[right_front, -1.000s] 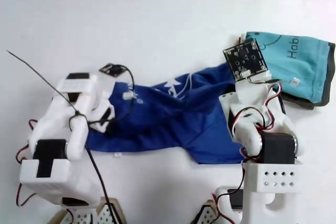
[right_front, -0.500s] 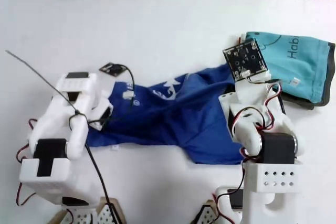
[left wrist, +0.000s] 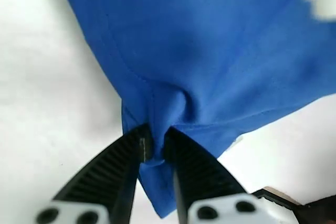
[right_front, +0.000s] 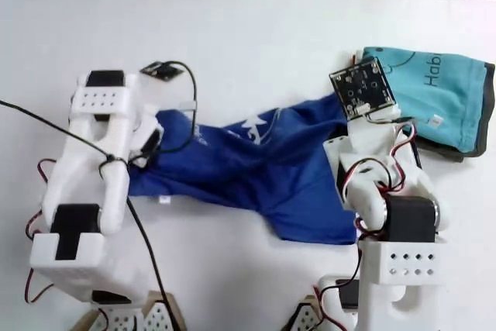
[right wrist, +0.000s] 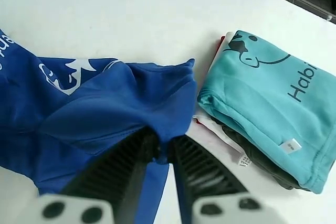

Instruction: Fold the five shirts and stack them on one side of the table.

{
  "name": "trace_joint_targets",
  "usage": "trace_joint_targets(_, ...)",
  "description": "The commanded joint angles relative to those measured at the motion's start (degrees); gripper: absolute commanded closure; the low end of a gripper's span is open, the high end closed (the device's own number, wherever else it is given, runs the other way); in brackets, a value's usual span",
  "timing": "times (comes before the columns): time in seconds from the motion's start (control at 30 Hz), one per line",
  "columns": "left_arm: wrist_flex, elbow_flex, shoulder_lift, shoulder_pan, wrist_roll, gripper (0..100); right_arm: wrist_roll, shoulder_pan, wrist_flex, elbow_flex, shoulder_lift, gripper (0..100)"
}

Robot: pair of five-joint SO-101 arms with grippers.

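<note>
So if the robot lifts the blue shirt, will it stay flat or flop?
Probably flop: the blue shirt bunches where the left gripper pinches it. It would likely sag between that and the right gripper. It seems light, since small pinches hold it.

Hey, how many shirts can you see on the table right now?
3 for sure: the blue shirt spread across the middle, the folded teal shirt to its right, and a dark shirt beneath that. Under the teal one, red and white edges may be more shirts.

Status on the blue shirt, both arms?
Left gripper shut on one end of blue shirt. Right gripper shut on the other end. Folded stack lies close beside right gripper.
</note>
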Motion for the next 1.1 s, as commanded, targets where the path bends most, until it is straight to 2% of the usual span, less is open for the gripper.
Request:
trace_joint_targets(0.0,-0.44,-2.15,-0.53,1.14,0.09,96,-0.18,-0.13,-1.27,-2.46,0.48,97.8)
trace_joint_targets(0.3,-3.87,-1.98,-0.44,1.32,0.09,95,-0.18,-0.13,-1.19,-2.46,0.31,97.8)
trace_joint_targets(0.57,-11.16,7.25,-0.53,1.23,0.18,91,-0.18,-0.13,-1.19,-2.46,0.31,97.8)
trace_joint_targets(0.83,-14.15,7.96,-0.62,0.88,-0.18,91,-0.18,-0.13,-0.92,-2.46,0.04,97.8)
trace_joint_targets(0.9,-14.15,7.96,-0.62,0.88,-0.18,91,-0.18,-0.13,-0.92,-2.46,0.04,97.8)
trace_joint_targets(1.0,-14.15,7.87,-0.79,0.88,-0.26,98,-0.18,-0.13,-0.92,-2.46,0.04,97.8)
trace_joint_targets(1.07,-13.80,7.60,-1.14,0.97,-0.18,97,-0.18,-0.13,-0.92,-2.46,0.04,97.8)
